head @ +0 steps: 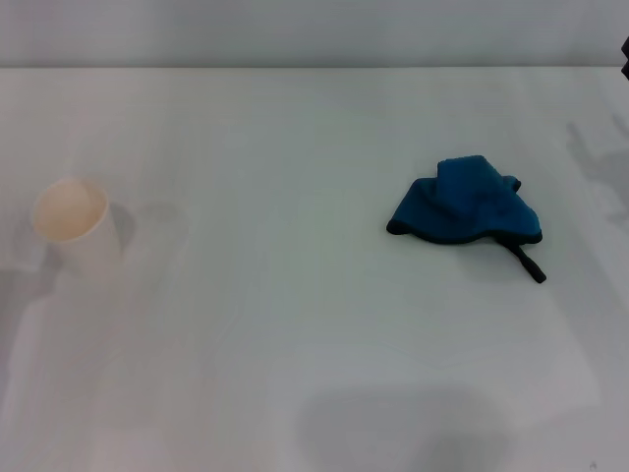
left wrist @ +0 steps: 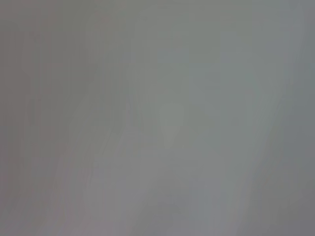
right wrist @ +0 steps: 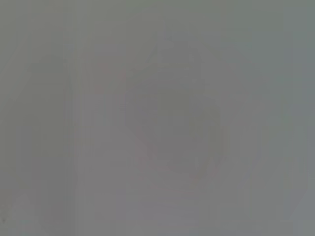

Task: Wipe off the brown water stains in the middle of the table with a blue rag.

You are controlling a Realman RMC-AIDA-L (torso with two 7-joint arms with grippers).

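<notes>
The blue rag point(head: 465, 203) lies crumpled on the white table point(head: 295, 324), right of the middle, with its black loop strap point(head: 526, 264) trailing toward the front right. No brown water stain shows in the head view; the middle of the table looks plain white. Neither gripper is in the head view. Both wrist views show only a plain grey-white surface, with no fingers and no object.
A white paper cup point(head: 74, 226) stands upright at the left of the table. A small dark shape point(head: 625, 54) pokes in at the far right edge. The table's far edge point(head: 295, 67) runs across the top.
</notes>
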